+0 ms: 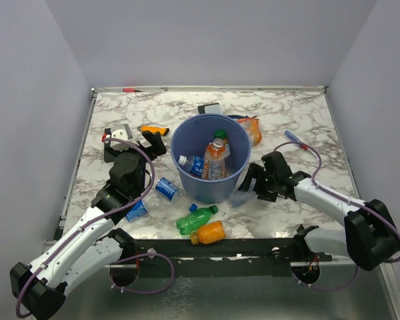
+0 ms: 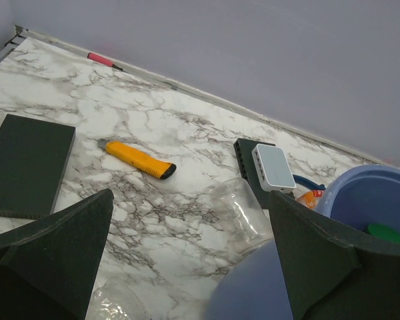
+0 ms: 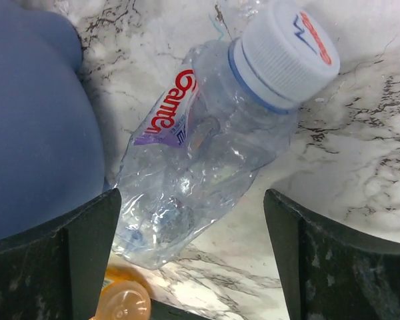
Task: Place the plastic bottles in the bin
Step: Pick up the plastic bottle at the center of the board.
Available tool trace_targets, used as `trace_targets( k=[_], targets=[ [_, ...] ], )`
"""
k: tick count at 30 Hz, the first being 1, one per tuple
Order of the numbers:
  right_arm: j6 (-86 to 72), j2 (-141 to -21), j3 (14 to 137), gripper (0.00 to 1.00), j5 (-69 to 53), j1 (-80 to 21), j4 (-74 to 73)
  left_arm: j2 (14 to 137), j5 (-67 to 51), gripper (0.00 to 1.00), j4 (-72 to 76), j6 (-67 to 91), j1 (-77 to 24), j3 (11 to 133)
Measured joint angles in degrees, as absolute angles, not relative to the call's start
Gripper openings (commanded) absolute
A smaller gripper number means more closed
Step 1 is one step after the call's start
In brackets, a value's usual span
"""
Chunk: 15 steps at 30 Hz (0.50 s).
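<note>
Seemingly foam jaws astride crumpled bottle (image 3: 200,167)

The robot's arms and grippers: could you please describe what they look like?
Both the left arm and right arm have white shells, black joints and a thin lilac cable looping alongside. The left gripper and right gripper are black, with broad, matte wedge-shaped fingers.

Marble table (image 1: 307,113), plain lavender walls (image 1: 207,40)
</note>
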<state>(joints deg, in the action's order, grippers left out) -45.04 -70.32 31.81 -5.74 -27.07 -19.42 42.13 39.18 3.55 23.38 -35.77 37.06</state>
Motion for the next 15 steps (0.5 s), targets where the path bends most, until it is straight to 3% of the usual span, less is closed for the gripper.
trace_targets(
  k=[3, 11, 15],
  targets=[
    [-45.6, -71.6, 32.4, 0.82, -3.9, -27.8, -19.0, 42.1, 39.2, 0.99, 3.6, 23.4, -35.9, 37.1],
    [-46.9, -73.1, 31.0, 0.48, -1.1, -28.2, -13.3, 41.8, 39.2, 0.99, 3.6, 23.4, -36.1, 37.1],
    [-48.0, -70.3, 28.4, 0.39, 1.1, -28.2, -12.5, 41.8, 39.2, 0.99, 3.6, 23.4, -36.1, 37.1]
  ],
)
